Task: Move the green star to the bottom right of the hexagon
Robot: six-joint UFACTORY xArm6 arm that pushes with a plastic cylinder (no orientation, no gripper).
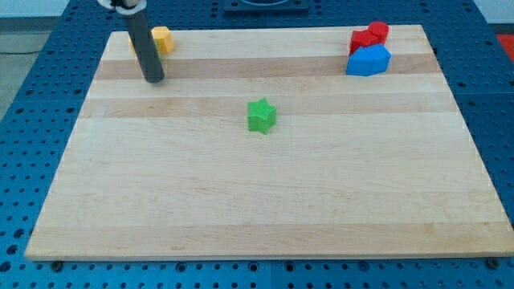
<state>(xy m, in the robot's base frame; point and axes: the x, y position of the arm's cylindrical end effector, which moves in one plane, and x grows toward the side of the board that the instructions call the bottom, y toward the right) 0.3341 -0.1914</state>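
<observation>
A green star [261, 116] lies near the middle of the wooden board, a little toward the view's top. A yellow-orange hexagon [163, 39] sits at the board's top left corner, partly hidden behind my rod. My tip [153, 79] rests on the board just below the hexagon, to the upper left of the green star and well apart from it.
A red block [369, 36] and a blue block [369, 60] sit close together at the board's top right. The wooden board [265, 201] lies on a blue perforated table.
</observation>
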